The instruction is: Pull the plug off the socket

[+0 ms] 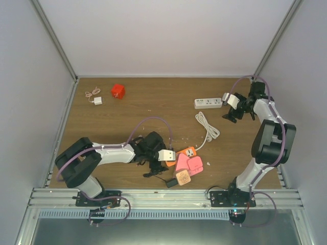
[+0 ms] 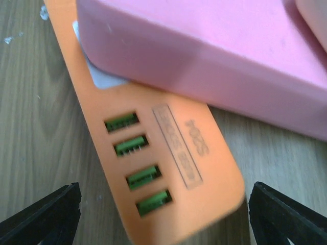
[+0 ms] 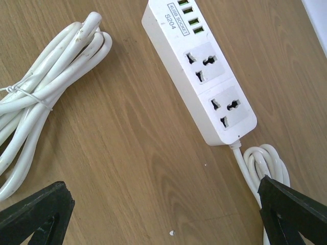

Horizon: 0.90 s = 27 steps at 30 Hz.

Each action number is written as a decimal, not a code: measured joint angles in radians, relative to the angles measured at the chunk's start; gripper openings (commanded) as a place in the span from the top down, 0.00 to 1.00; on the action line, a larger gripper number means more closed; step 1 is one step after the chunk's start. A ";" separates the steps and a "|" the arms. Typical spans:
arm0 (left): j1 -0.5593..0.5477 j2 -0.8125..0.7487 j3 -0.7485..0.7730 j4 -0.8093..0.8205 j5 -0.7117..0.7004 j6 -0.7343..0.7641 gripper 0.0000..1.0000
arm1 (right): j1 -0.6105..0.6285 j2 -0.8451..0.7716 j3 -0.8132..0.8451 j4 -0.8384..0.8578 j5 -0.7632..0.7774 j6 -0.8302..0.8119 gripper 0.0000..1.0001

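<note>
Orange and pink crowd the near edge of the counter (image 1: 127,117), right between the two arm bases. Closest of all, a small black adapter (image 1: 171,182) lies beside a tan block (image 1: 183,177). Just behind them the pink plug (image 1: 182,162) sits on the orange socket strip (image 1: 189,151), with a second pink block (image 1: 195,165) touching its right side.

From the left wrist it's a tight shot. The pink plug (image 2: 204,56) covers the strip's white socket face, with only a corner of that face peeking out. The orange socket strip (image 2: 173,168) shows four green USB ports, its rounded end pointing at the camera. The left jaws are spread wide, a black finger (image 2: 46,214) on each side of that end, neither touching it, gripping nothing. The left arm (image 1: 102,153) lies low across the counter.

Further out, a white cable coil (image 1: 207,127) rests mid-counter. Beyond it the white power strip (image 1: 208,103) lies flat, and the right jaws hang just to its right, above the wood. On the right wrist view those jaws are released, fingers (image 3: 36,214) far apart. Ahead of them is the white power strip (image 3: 204,76) with two sockets and green USB ports, its lead (image 3: 265,163) looped close by. The white cable coil (image 3: 51,97), tied with a thin band, is off to the left.

Far left at the back sit a red cube (image 1: 118,91) and a small white charger (image 1: 94,98) with a thin cord.
</note>
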 measured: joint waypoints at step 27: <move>0.150 0.098 0.147 -0.037 -0.016 0.105 0.63 | 0.000 -0.003 -0.003 -0.013 -0.012 -0.012 0.00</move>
